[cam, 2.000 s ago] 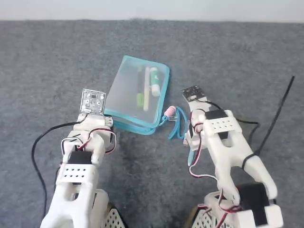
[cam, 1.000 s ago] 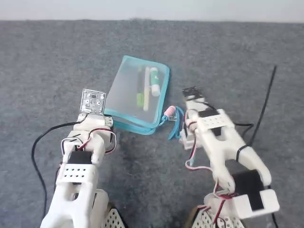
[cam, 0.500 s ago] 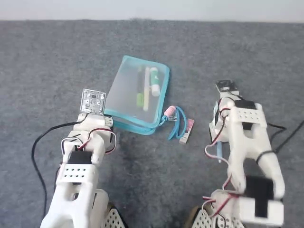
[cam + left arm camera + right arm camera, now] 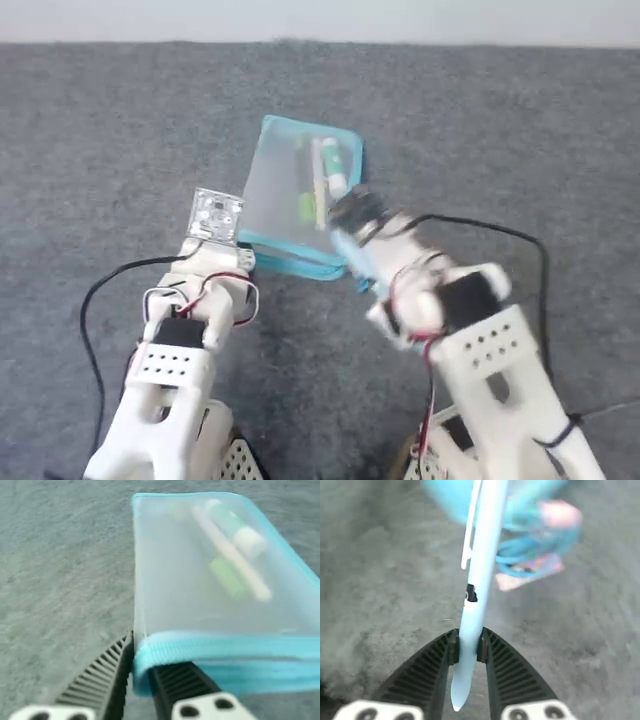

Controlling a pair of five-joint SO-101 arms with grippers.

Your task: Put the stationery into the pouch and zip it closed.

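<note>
Step in hand (our read): get the last pen into the pouch, then zip.

- Pouch [image 4: 290, 195]: clear w/ blue trim, flat on the grey worktop [image 4: 520, 130] ahead of both arms. A green-and-white marker [image 4: 235, 527], a cream stick [image 4: 230, 560] and a green highlighter [image 4: 227, 577] are already inside.
- Left jaws: closed on the near corner of the blue zip edge [image 4: 225, 650], fabric pinched between them.
- Right jaws: clamped tight on a light-blue pen [image 4: 480, 570], gripped low on the barrel, clip end leading twd the pouch's zip-pull corner.
- Pink zip pull [image 4: 560, 514] and blue cord [image 4: 530, 565] sit just beside the pen's line. A small flat pink piece [image 4: 527, 577] lies on the worktop under the cord; can't tell what it is.

Whether the mouth is open at that end: can't tell.

To do it well, we think:
1. Keep the left pinch firm so the pouch doesn't skid.
2. Bring the pen in low, nearly parallel to the zip edge.
3. Steer clear of the cord.
4. Release only once most of the barrel is inside.

Risk: pen snags the cord or rides over the top.
</note>
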